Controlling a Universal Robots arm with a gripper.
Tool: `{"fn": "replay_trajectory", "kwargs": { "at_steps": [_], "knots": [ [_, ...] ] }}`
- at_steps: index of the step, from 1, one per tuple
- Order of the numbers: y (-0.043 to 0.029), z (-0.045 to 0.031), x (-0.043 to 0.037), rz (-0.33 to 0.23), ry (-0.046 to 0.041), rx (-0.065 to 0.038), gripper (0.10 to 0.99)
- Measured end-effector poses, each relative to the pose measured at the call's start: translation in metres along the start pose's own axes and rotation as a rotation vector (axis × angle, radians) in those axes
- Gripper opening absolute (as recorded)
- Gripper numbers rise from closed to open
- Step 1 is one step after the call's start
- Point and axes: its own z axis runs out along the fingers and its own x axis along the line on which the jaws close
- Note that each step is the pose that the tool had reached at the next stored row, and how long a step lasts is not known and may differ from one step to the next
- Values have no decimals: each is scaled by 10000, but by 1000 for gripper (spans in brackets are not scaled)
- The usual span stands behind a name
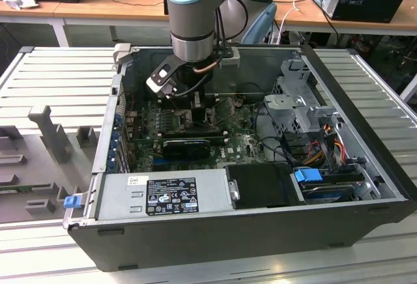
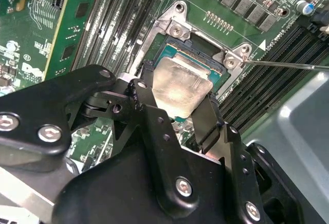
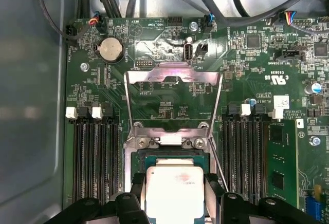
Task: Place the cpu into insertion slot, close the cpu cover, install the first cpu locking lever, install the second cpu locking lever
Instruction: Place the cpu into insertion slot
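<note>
Gripper [image 2: 177,94] fingers, two of them, black and jointed with silver screw heads, were clamped on opposite edges of the one cpu [image 2: 181,82]. It was a flat square chip with rounded corners and a dull, pale metal face. In both wrist views we saw it lined up with the single insertion slot [image 3: 175,155], a square socket with a dark teal centre and a bright silver rim. We could not tell whether the chip touched the socket.

One cpu cover [image 3: 172,75], a thin silver frame with a large square window, stood swung up from the slot's edge. Two shiny screws [image 3: 141,142] sat at that hinged edge. One thin metal rod [image 2: 288,65] ran out from a corner of the socket.

Two banks of long black ribbed memory slots [image 3: 95,157] flanked the socket on the green motherboard [image 3: 92,82], and one round silver coin cell [image 3: 110,49] lay near the board's far edge. In the exterior view the arm [image 1: 195,10] reached down into one open dark metal computer case [image 1: 260,232].
</note>
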Motion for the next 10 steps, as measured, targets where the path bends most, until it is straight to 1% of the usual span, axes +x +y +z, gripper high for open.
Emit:
{"fn": "replay_trajectory", "kwargs": {
  "at_steps": [6,10],
  "knots": [
    [3,44,9,3,-2,44,541],
    [5,66,12,2,-2,53,541]
  ]
}}
